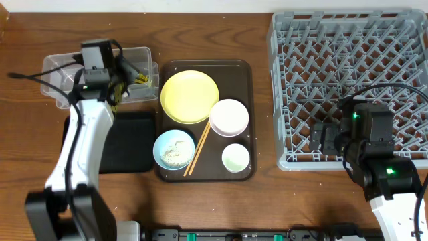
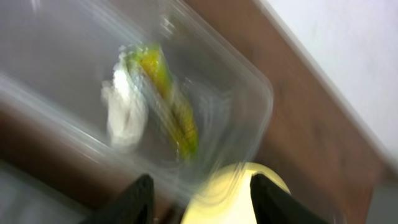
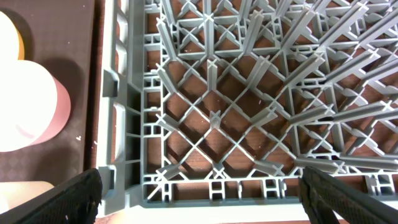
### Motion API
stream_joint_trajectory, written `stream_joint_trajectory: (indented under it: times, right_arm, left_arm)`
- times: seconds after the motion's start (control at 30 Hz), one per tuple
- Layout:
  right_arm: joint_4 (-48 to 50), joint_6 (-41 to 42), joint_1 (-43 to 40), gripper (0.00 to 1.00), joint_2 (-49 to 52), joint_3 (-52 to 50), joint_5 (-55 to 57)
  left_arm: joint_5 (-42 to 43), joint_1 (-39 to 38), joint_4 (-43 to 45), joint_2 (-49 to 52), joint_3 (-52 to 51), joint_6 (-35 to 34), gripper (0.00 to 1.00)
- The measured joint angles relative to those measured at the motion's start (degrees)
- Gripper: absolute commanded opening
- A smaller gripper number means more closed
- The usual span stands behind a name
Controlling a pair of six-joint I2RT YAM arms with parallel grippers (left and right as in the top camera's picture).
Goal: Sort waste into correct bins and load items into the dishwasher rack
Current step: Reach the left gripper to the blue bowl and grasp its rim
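Observation:
The clear tub (image 1: 61, 65) stands at the back left; in the left wrist view (image 2: 249, 93) it holds the green-and-orange wrapper (image 2: 168, 99) and the white scrap (image 2: 124, 112). My left gripper (image 2: 199, 202) is open and empty above the tub's right end (image 1: 127, 80). The yellow plate (image 1: 189, 96), white bowl (image 1: 229, 116), light blue bowl (image 1: 174, 148) with rice bits, green cup (image 1: 235, 158) and chopsticks (image 1: 198, 148) lie on the brown tray. The black tray (image 1: 130, 144) lies in front of the tub. My right gripper (image 3: 199, 199) is open and empty over the grey rack's (image 1: 361, 53) front left corner.
The dark brown serving tray (image 1: 249, 80) sits mid-table between tub and rack. The rack's front wall and pegs (image 3: 217, 118) lie right under the right gripper. The left arm spans the black tray. The left wrist view is blurred.

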Motion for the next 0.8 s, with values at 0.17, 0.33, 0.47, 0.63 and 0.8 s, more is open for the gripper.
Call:
stream_joint_trajectory:
  times: [0.17,0.33,0.47,0.63,0.8]
  right_arm:
    - [0.0,0.0,0.0,0.99,0.0,0.02,0.0]
    - [-0.02,0.0,0.0,0.99,0.0,0.02,0.0]
    - [-0.02,0.0,0.0,0.99,0.0,0.02,0.0]
    - [-0.09,0.0,0.0,0.99,0.0,0.02,0.0]
    - [-0.2,0.0,0.0,0.99,0.0,0.02,-0.02]
  left_arm:
    - [2.21,-6.43,-14.84,-2.45,0.13,2.95,0.54]
    - [2.71,-13.33,-23.67,-2.14,-0.04,4.07,0.54]
    - [2.56,-18.34,-23.96,-1.75,-2.01,4.24,0.54]
    - [2.54,-22.69,-23.02,0.85,-6.12,4.24,0.54]
    - [2.54,-25.33,-20.59,4.24,-8.59,4.24,0.54]
